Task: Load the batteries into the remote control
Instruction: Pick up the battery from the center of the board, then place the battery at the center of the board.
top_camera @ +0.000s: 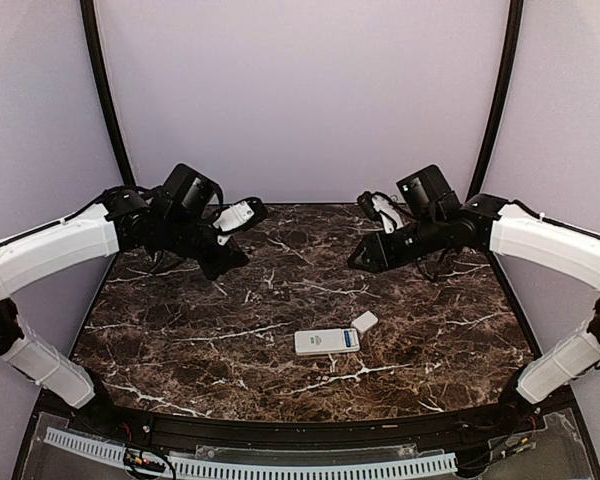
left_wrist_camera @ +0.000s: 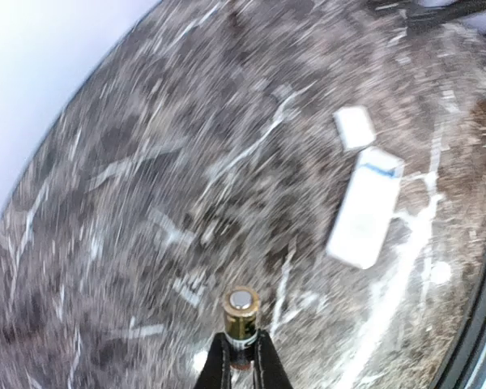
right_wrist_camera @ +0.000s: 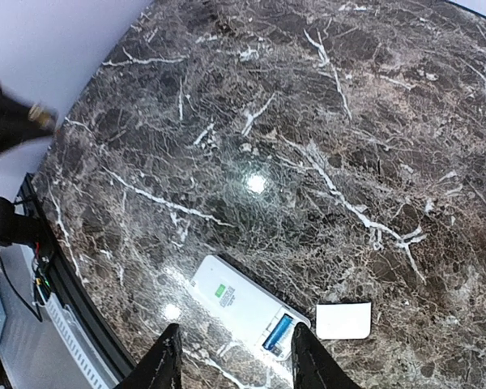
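Backdrop: pale lilac walls (top_camera: pixel 300 100) closed off the far side and both flanks.
Counter: a dark brown marble counter (top_camera: pixel 180 330) with white veining carried everything. It looked blurred in the left wrist view.
Remote control: a slim white plastic rectangular remote control (top_camera: pixel 327 341) lay flat at about 5 o'clock from the counter's centre in the top view. Its long axis ran 9 to 3 o'clock, and its battery bay was uncovered at the 3 o'clock end.
Seated battery: a small blue cylindrical battery (right_wrist_camera: pixel 278 332) lay inside that bay.
Cover: a small white rectangular plastic cover (top_camera: pixel 364 321) lay flat at 2 o'clock of the remote control, just beside it.
Left end effector: the left end effector (left_wrist_camera: pixel 241 348) was raised over the counter's 10 o'clock area, well apart from the remote control. Its fingers were pinching a gold-and-black cylindrical battery (left_wrist_camera: pixel 241 312), whose silver end cap stuck out past the fingertips.
Right end effector: the right end effector (right_wrist_camera: pixel 236 339) hovered over the 2 o'clock area with its fingers spread and nothing between them. The remote control and cover showed on the counter below it in the right wrist view.
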### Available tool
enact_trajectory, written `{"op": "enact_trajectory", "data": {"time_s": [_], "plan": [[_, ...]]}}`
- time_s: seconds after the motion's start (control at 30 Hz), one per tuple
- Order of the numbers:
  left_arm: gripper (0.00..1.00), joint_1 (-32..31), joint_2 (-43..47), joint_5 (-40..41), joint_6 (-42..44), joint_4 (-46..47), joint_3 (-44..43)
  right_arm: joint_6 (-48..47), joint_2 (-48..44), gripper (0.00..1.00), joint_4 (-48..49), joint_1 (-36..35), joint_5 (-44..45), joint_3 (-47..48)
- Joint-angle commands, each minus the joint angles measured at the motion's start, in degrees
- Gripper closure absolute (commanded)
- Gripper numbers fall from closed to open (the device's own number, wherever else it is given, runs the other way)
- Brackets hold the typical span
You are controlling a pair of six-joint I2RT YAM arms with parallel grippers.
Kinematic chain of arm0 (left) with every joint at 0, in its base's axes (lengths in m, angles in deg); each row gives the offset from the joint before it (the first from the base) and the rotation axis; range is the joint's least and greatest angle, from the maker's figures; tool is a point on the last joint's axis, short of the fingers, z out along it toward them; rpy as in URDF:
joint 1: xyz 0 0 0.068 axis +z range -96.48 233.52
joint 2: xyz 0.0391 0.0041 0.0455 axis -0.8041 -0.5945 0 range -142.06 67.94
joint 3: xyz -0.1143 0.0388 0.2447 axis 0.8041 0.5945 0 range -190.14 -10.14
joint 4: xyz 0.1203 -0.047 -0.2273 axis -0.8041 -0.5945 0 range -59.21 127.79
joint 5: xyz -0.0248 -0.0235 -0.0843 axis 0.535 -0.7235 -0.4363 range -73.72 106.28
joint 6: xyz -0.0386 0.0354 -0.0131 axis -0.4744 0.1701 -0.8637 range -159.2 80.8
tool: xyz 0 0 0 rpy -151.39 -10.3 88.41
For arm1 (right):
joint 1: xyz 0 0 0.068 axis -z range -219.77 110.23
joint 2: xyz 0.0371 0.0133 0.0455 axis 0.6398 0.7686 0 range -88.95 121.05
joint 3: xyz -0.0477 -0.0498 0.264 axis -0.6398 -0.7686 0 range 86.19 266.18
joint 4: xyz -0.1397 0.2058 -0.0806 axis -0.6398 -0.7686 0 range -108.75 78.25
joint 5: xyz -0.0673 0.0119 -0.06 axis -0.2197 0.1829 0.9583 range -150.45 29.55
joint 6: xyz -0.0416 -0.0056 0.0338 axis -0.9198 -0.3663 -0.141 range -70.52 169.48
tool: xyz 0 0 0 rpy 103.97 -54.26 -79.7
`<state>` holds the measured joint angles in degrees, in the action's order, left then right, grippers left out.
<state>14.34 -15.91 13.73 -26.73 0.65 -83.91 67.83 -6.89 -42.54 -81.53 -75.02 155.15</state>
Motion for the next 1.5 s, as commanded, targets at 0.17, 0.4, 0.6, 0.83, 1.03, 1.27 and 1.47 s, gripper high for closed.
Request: {"op": "enact_trajectory", "data": {"time_s": [0.17,0.4,0.6,0.83,1.03,1.27,1.47], "plan": [[1.00,-24.4,3.3,12.0,27.7,29.7,9.7,3.1,-2.8,0.58,-4.2,1.5,-9.3,5.5],[1.00,-32.1,-12.4,20.8,41.0,34.0,6.8,5.7,-4.1,0.59,-13.9,1.5,-0.6,1.7],[1.00,-39.3,-26.1,17.9,43.5,28.3,-1.2,8.6,-7.7,0.59,-18.3,1.5,2.3,-5.4],[1.00,-40.1,-35.0,12.0,40.1,18.8,-8.9,10.5,-9.3,0.60,-14.9,0.9,-2.1,-11.4],[1.00,-40.0,-39.0,15.4,39.8,15.6,-10.7,10.7,-6.9,0.60,-13.2,-1.1,-2.3,-12.2],[0.71,-39.7,-39.5,14.5,37.4,14.2,-10.8,9.2,-3.5,0.60,-13.9,-3.2,-2.3,-10.4],[0.58,-39.2,-38.4,14.2,34.6,13.3,-10.8,8.4,-2.4,0.60,-15.0,-3.5,-1.7,-9.3]]}}
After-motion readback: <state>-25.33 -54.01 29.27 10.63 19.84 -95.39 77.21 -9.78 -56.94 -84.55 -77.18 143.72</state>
